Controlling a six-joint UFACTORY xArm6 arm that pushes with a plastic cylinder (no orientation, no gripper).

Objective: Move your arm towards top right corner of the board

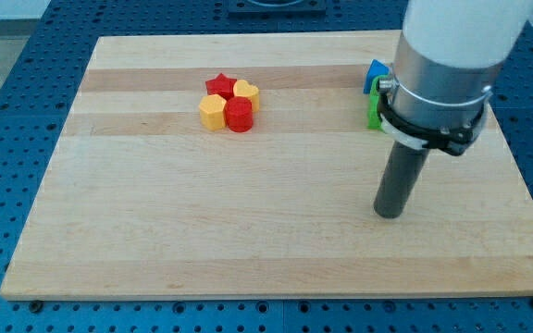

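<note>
My tip (390,214) rests on the wooden board (155,231) in its right half, below the arm's large white and grey body. A blue block (374,74) and a green block (374,113) sit just above and left of the rod, partly hidden by the arm. At the upper middle, a cluster holds a red star (219,85), a yellow heart (246,91), a yellow hexagon block (212,113) and a red round block (240,116), all touching. The tip is far right of this cluster. The board's top right corner is hidden behind the arm.
The board lies on a blue perforated table (26,111) that shows around all its edges. A dark object (276,5) shows at the view's top edge beyond the board.
</note>
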